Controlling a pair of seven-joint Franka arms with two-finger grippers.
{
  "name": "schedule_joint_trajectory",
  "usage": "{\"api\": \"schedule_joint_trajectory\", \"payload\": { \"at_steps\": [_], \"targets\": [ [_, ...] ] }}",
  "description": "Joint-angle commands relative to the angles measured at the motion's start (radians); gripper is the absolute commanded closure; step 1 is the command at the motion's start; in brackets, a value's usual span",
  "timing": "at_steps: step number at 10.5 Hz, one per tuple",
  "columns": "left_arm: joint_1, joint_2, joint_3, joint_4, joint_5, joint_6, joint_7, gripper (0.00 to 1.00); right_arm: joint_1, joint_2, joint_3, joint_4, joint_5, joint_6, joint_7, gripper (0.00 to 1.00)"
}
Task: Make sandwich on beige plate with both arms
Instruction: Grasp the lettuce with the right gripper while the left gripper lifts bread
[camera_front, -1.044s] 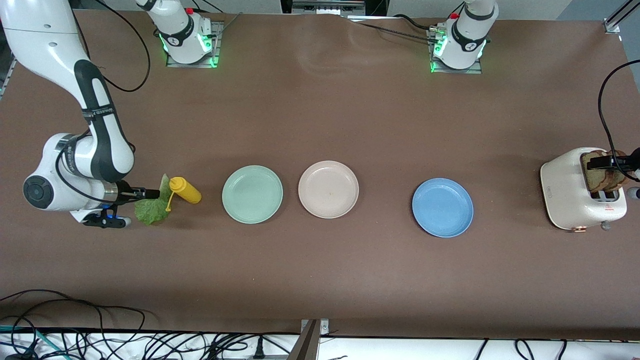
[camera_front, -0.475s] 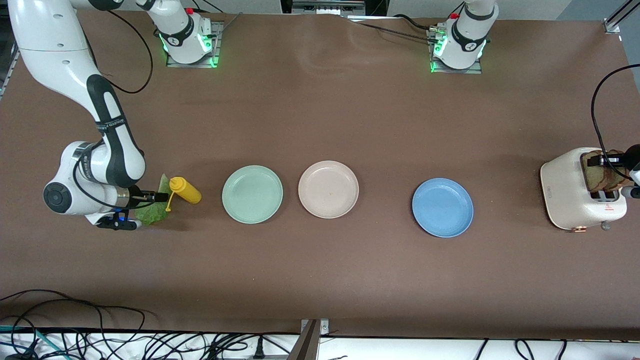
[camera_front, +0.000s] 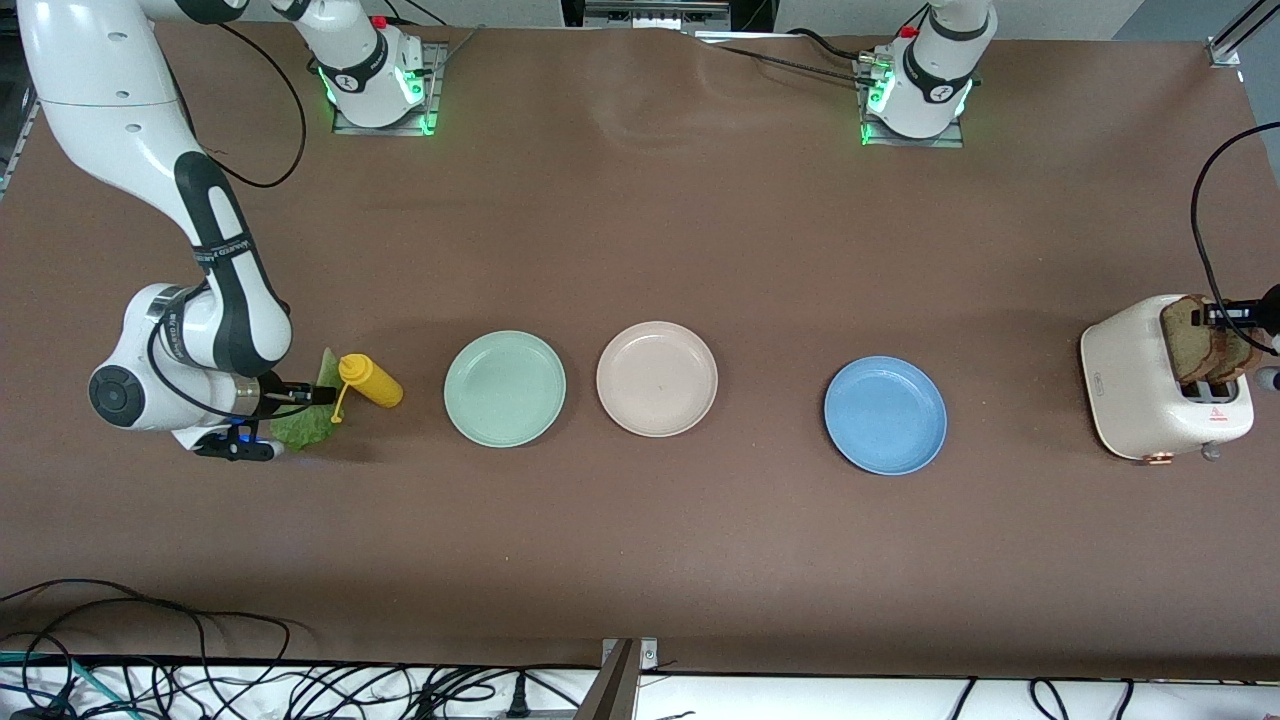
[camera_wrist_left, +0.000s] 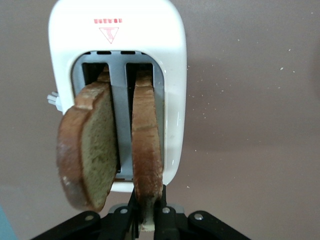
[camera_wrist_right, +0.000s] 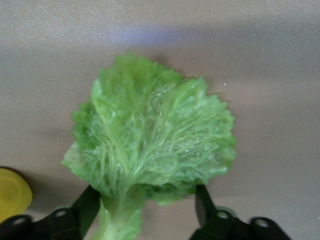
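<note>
since a second ago the right arm has slid in over the lettuce leaf (camera_wrist_right: 150, 150) and the left pincer (camera_wrist_left: 145, 220) has pinched shut on a toast slice (camera_wrist_left: 146, 150) poking out of the toaster (camera_front: 1140, 385). the second toast slice (camera_wrist_left: 90, 150) leans right beside that pincer. the right pincer (camera_wrist_right: 145, 212) sits low at the leaf's stem, fingers (camera_wrist_right: 205, 205) either side but not touching yet, so not a grip. mustard bottle (camera_front: 370, 380) is just past its tips. beige plate (camera_front: 657, 378) is empty, well apart from both. i'd pull the toast straight up so it doesn't snag the slot, and close on the stem, not the frilly bit.
</note>
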Motion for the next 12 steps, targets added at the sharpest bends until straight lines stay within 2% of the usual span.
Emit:
{"api": "schedule_joint_trajectory", "payload": {
  "at_steps": [1, 2, 4, 9, 12],
  "targets": [
    [-0.001, -0.024, -0.017, 0.099, 0.026, -0.13, 0.001, 1.0, -0.007, 0.011, 0.001, 0.017, 0.018, -0.001, -0.041, 1.0],
    [-0.007, -0.025, -0.026, 0.157, 0.026, -0.199, 0.001, 1.0, -0.01, 0.009, 0.001, 0.029, 0.021, -0.007, -0.069, 1.0],
    [-0.015, -0.041, -0.096, 0.22, 0.021, -0.278, 0.001, 1.0, -0.018, 0.005, 0.001, 0.047, 0.019, -0.028, -0.075, 1.0],
    [-0.024, -0.049, -0.406, 0.216, -0.032, -0.321, -0.013, 1.0, -0.018, -0.079, -0.006, 0.182, -0.011, -0.279, -0.13, 1.0],
    [-0.172, 0.031, -0.425, 0.222, -0.223, -0.321, -0.087, 1.0, -0.019, -0.167, -0.034, 0.201, -0.045, -0.343, -0.225, 1.0]
  ]
}}
